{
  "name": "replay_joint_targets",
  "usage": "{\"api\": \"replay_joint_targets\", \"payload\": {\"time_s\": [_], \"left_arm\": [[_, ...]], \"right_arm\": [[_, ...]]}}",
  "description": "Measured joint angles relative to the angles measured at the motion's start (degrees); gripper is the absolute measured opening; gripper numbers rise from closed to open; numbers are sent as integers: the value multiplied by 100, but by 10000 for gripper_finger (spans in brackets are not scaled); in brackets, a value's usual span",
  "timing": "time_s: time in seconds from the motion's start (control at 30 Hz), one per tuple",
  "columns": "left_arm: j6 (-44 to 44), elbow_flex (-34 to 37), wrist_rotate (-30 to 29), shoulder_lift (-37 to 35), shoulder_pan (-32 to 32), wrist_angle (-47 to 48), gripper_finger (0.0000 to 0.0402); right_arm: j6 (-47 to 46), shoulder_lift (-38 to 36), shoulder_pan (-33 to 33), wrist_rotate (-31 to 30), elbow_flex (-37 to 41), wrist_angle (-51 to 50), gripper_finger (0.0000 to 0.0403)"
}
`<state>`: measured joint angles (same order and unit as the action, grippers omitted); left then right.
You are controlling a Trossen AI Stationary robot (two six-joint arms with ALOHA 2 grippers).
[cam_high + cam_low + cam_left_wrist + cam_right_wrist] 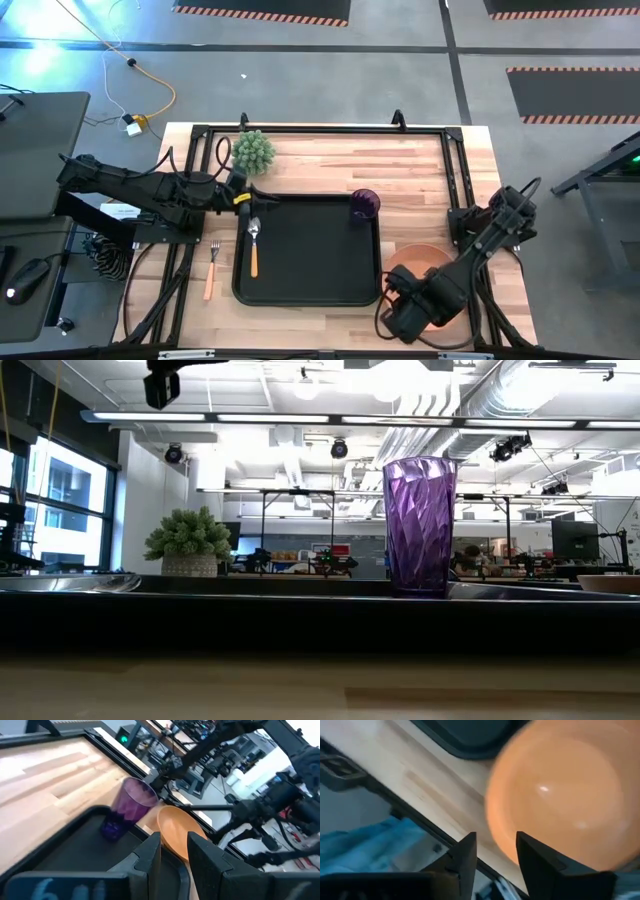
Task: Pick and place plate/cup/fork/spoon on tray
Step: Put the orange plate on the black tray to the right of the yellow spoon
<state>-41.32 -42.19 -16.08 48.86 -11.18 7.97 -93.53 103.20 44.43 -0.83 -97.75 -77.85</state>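
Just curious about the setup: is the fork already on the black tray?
No, the fork lies on the wooden table left of the tray; only the spoon and cup are on it.

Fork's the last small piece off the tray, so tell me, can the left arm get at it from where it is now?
Probably yes. The fork lies alone on bare wood just off the tray, on the left arm's side. The left pincer is open and empty over the tray's far corner, and nothing stands between them.

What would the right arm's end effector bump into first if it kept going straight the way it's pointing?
Most likely the plate. In the right wrist view the right end effector points at its near rim, fingers apart. How much gap remains is hard to judge.
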Motion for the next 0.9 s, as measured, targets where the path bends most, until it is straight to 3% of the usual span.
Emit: {"api": "replay_joint_targets", "payload": {"time_s": [0.13, 0.5, 0.9], "left_arm": [[0, 0, 118, 0, -2, 3, 85], [0, 0, 116, 0, 0, 218, 85], [0, 0, 72, 0, 0, 273, 85]], "right_arm": [[-206, -4, 78, -323, 254, 339, 134], [-667, 0, 136, -134, 1943, 2463, 135], [-377, -2, -23, 98, 2488, 3157, 135]]}}
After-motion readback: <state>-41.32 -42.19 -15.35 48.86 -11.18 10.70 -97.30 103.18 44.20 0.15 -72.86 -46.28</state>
